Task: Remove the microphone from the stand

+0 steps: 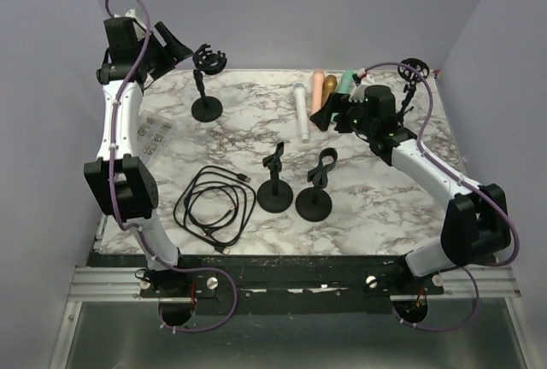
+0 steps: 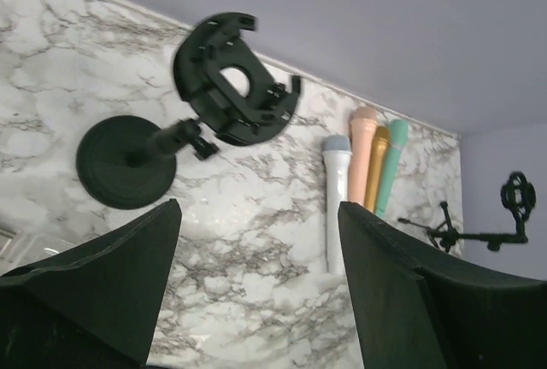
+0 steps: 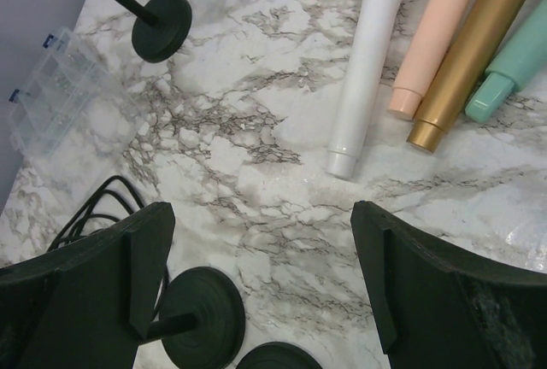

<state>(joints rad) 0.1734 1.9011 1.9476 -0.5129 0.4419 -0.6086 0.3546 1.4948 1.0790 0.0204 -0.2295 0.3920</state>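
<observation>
Several microphones lie flat on the marble table: a white one, then peach, gold and teal. The stand at the back left carries an empty round shock mount; no microphone shows in any stand. My left gripper hangs open just left of that mount, nothing between its fingers. My right gripper is open above the table, near the tails of the lying microphones.
Two short clip stands stand mid-table, their bases in front of my right gripper. A coiled black cable lies front left, a clear plastic box at the left edge, and a boom stand in the back right corner.
</observation>
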